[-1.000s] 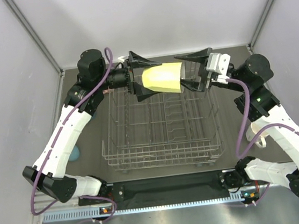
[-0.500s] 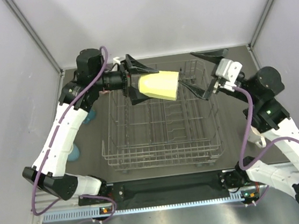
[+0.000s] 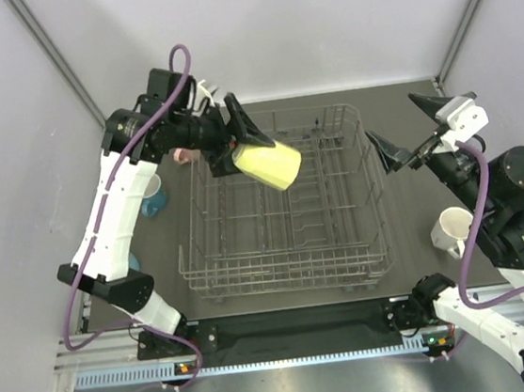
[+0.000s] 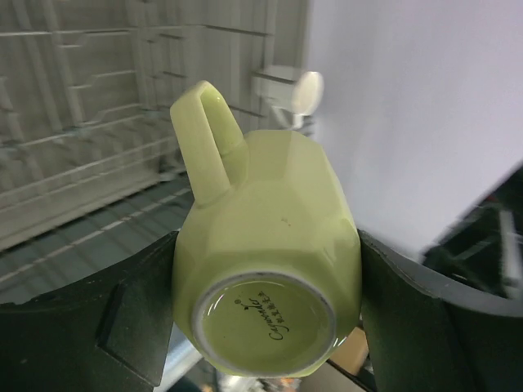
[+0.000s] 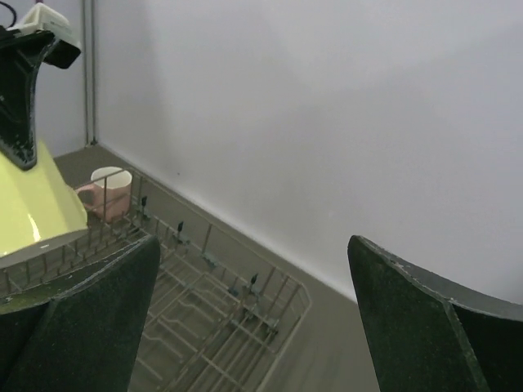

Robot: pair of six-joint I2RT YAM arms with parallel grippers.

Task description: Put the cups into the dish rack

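Note:
My left gripper (image 3: 249, 152) is shut on the yellow mug (image 3: 268, 165) and holds it tilted above the back left part of the grey wire dish rack (image 3: 284, 262). In the left wrist view the mug (image 4: 265, 245) sits base-first between both fingers, handle up, over the rack (image 4: 98, 163). My right gripper (image 3: 406, 128) is open and empty, above the rack's right edge; its wrist view (image 5: 245, 318) shows the rack (image 5: 204, 327) and the yellow mug (image 5: 33, 212) at far left. A white mug (image 3: 453, 229) stands right of the rack.
A pink mug (image 3: 182, 156) stands left of the rack's back left corner, partly hidden by my left arm, and shows in the right wrist view (image 5: 106, 192). A light blue mug (image 3: 151, 194) and a blue one (image 3: 133, 265) stand left of the rack. Walls enclose three sides.
My right gripper has pulled away from the yellow mug to the right, open. My left gripper has swung the mug left and tipped it down over the rack.

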